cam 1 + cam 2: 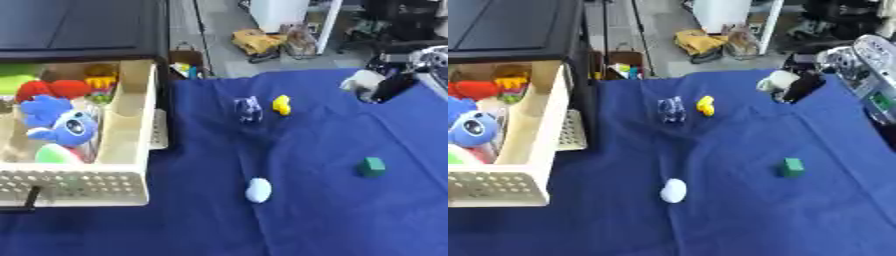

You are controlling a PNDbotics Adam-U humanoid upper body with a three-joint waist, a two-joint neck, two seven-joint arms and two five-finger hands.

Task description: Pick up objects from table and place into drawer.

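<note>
White oval (258, 190) lies near open drawer (122, 150) holding blue plush (59, 122); right hand (798, 85) grip unclear.

4 small things are sitting on the blue counter (332, 220): 1 white egg-shaped piece (258, 190), 1 green block (372, 167), 1 yellow piece (282, 105), 1 blue-and-white piece (249, 109). 1 open drawer (122, 145) is holding 1 blue plush toy (59, 122) among others.

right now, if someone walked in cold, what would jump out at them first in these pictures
The open cream drawer at the left, stuffed with bright toys, draws the eye first, above all the blue plush with big eyes. Next comes the blue cloth with small things scattered on it: a yellow piece, a green block and a white egg-shaped thing. At the upper right, the right robot hand is on a pale object.
</note>
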